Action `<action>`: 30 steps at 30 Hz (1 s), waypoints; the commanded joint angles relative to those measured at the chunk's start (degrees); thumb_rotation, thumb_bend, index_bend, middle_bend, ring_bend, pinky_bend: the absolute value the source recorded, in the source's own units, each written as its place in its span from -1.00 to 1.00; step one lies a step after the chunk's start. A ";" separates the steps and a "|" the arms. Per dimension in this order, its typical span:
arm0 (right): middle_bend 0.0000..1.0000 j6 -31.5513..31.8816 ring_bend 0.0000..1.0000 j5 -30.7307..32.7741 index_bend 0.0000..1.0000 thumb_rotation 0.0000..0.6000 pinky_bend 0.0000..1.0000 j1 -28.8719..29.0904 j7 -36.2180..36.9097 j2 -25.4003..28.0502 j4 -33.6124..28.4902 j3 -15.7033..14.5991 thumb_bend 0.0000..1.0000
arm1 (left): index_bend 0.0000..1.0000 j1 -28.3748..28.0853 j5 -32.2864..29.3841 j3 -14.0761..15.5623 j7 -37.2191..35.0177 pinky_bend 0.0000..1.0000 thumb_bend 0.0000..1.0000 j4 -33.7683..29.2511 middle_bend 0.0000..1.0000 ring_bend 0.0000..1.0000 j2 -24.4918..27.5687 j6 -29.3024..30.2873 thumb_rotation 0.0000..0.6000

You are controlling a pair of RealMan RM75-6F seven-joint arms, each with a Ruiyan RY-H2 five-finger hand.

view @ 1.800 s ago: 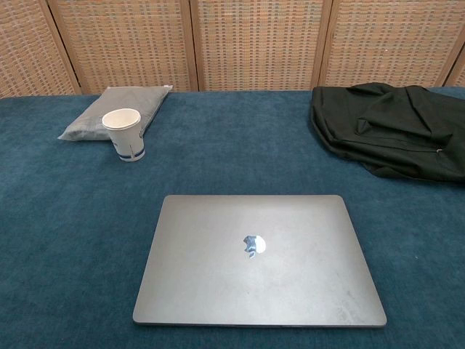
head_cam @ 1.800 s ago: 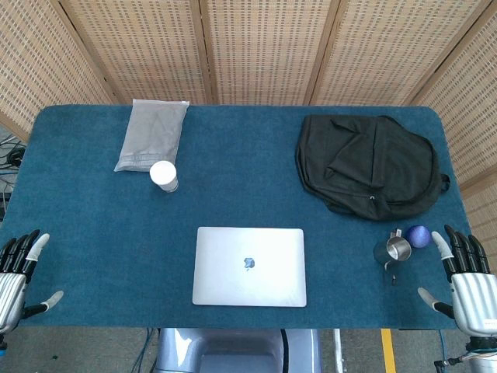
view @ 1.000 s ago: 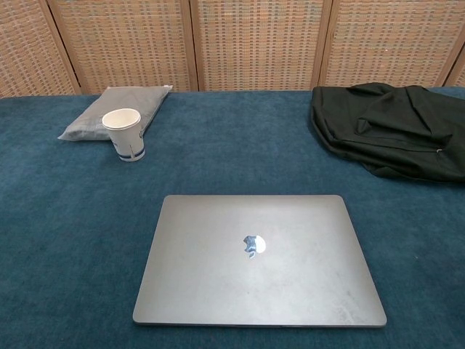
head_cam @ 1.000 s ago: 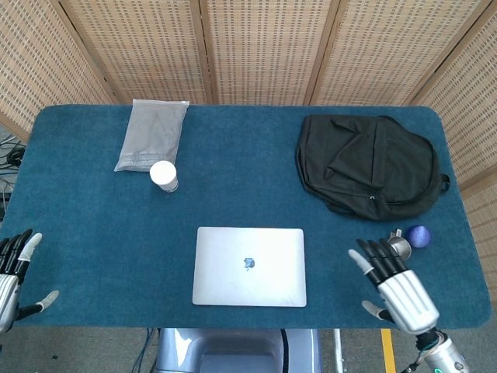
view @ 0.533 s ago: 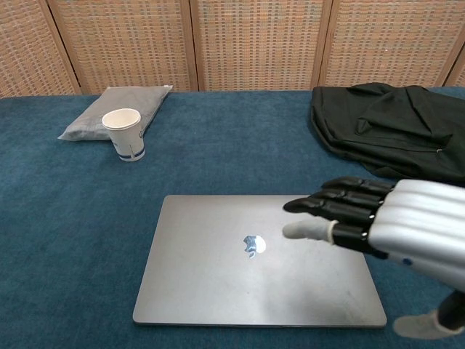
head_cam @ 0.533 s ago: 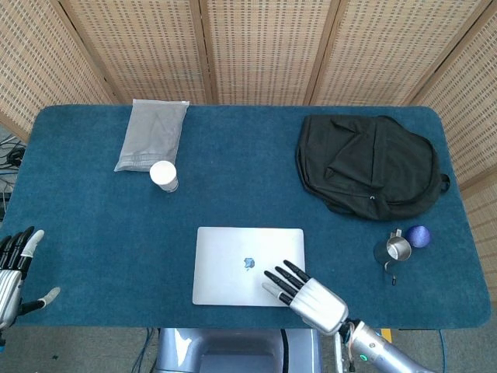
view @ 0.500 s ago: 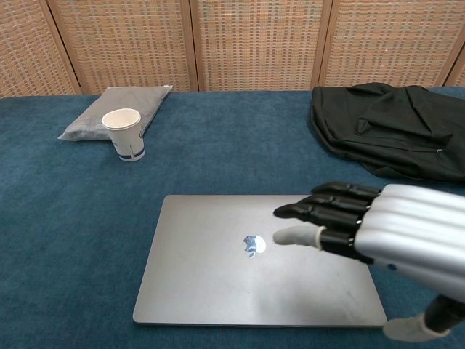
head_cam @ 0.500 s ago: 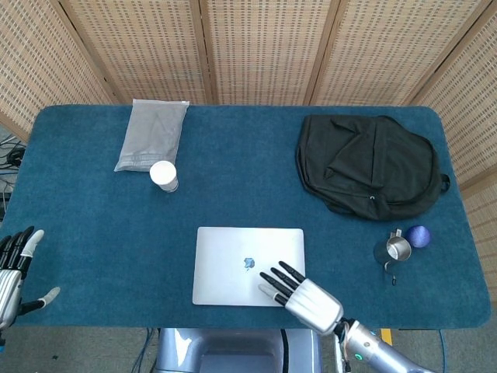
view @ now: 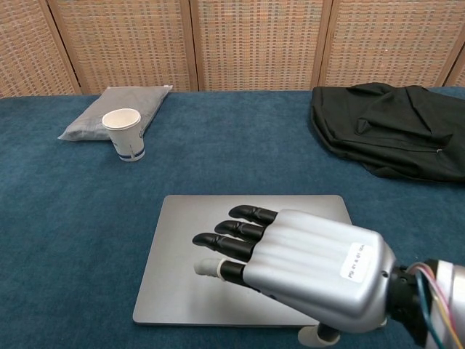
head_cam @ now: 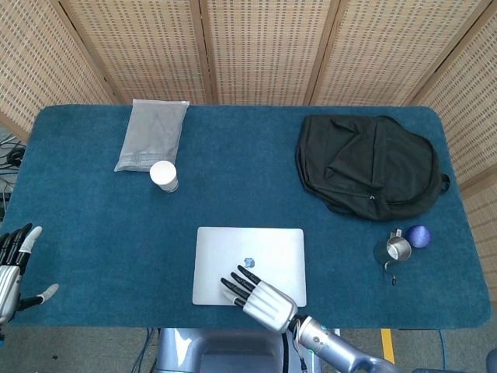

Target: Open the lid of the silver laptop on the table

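The silver laptop (head_cam: 248, 252) (view: 189, 240) lies shut and flat near the table's front edge. My right hand (head_cam: 260, 298) (view: 305, 273) hovers over the laptop's front half with its fingers stretched out and apart, holding nothing; whether it touches the lid I cannot tell. In the chest view it hides the logo and the right part of the lid. My left hand (head_cam: 12, 268) stays off the table's left front corner, fingers spread, holding nothing.
A white paper cup (head_cam: 164, 176) (view: 123, 133) and a grey pouch (head_cam: 153, 134) (view: 109, 109) sit at the back left. A black backpack (head_cam: 366, 165) (view: 392, 134) lies at the back right. A steel pitcher (head_cam: 392, 251) and a blue ball (head_cam: 418, 235) stand right of the laptop.
My right hand has swept from the table's right front corner leftwards and now lies over the laptop's front half. The left hand has barely moved. The lid stays down.
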 commanded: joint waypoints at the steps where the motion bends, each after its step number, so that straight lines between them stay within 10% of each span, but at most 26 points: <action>1: -1.00 -0.88 -1.00 3.91 -0.79 1.00 -1.00 0.76 -4.69 -3.14 1.08 1.02 -1.00 | -1.00 -0.06 -0.10 -0.04 0.09 -1.00 -0.98 0.02 -1.00 -1.00 -0.01 -0.09 1.00; 30: -0.99 5.64 -1.00 12.67 -0.79 1.00 -1.00 3.07 -13.90 -11.02 6.94 -2.28 -1.00 | -1.00 -0.36 -0.71 -0.15 0.00 -1.00 -0.97 -0.02 -1.00 -1.00 0.05 -0.51 1.00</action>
